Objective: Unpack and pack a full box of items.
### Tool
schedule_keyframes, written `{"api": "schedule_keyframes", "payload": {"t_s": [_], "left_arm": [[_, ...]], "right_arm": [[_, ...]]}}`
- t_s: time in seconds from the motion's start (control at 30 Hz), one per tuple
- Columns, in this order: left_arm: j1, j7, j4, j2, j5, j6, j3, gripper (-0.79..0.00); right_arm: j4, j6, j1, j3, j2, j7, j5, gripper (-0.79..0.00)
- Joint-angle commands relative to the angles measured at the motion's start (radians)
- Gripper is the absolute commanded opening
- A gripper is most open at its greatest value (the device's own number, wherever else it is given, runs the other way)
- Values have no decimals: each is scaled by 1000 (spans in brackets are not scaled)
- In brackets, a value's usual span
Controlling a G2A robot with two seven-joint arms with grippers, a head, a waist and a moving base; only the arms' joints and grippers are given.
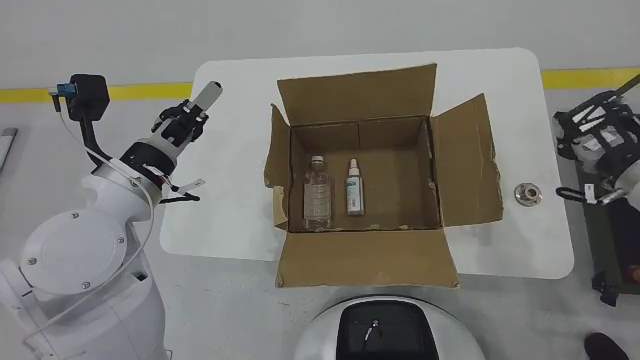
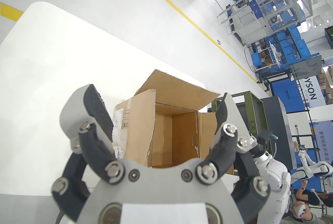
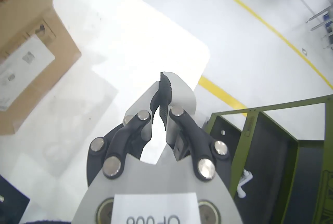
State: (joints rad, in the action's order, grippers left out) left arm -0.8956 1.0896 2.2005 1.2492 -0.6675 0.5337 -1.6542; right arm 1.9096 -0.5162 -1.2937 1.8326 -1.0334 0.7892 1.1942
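An open cardboard box (image 1: pixel 360 175) stands in the middle of the white table (image 1: pixel 225 175) with all its flaps folded out. On its floor lie a clear bottle (image 1: pixel 317 192) and, beside it, a small white spray bottle (image 1: pixel 354 188). My left gripper (image 1: pixel 200 105) hovers over the table's left part, well apart from the box, pointing toward it. In the left wrist view this gripper (image 2: pixel 158 105) is open and empty, with the box (image 2: pixel 166 126) ahead of it. My right gripper (image 3: pixel 162 90) is shut on nothing and hangs beyond the table's right edge (image 1: pixel 598 140).
A small round metal piece (image 1: pixel 527 194) sits on the table to the right of the box. A green metal cart frame (image 3: pixel 273 131) stands off the table's right side, under the right arm. Yellow floor tape (image 1: pixel 150 91) runs behind the table.
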Motion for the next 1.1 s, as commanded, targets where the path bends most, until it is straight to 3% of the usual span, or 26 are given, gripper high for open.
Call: {"api": "schedule_keyframes", "payload": {"t_s": [0.0, 0.23, 0.63, 0.83, 0.87, 0.9, 0.97, 1.0, 1.07], "left_arm": [[0, 0, 0, 0, 0, 0, 0, 0], [0, 0, 0, 0, 0, 0, 0, 0], [0, 0, 0, 0, 0, 0, 0, 0], [0, 0, 0, 0, 0, 0, 0, 0], [0, 0, 0, 0, 0, 0, 0, 0], [0, 0, 0, 0, 0, 0, 0, 0], [0, 0, 0, 0, 0, 0, 0, 0], [0, 0, 0, 0, 0, 0, 0, 0], [0, 0, 0, 0, 0, 0, 0, 0]], "right_arm": [[-31, 6, 40, -26, 2, 153, -81, -785], [-113, -44, 98, -107, 17, 459, -247, -785], [-117, -51, 98, -126, 22, 464, -232, -785], [-136, -1, 83, -180, 26, 409, -73, -785], [-145, 7, 85, -193, 26, 408, -65, -730], [-153, 18, 88, -202, 26, 403, -61, -610], [-178, 28, 95, -223, 26, 403, -55, -511], [-193, 31, 103, -231, 26, 400, -52, -468], [-216, 34, 117, -247, 26, 400, -46, -468]]}}
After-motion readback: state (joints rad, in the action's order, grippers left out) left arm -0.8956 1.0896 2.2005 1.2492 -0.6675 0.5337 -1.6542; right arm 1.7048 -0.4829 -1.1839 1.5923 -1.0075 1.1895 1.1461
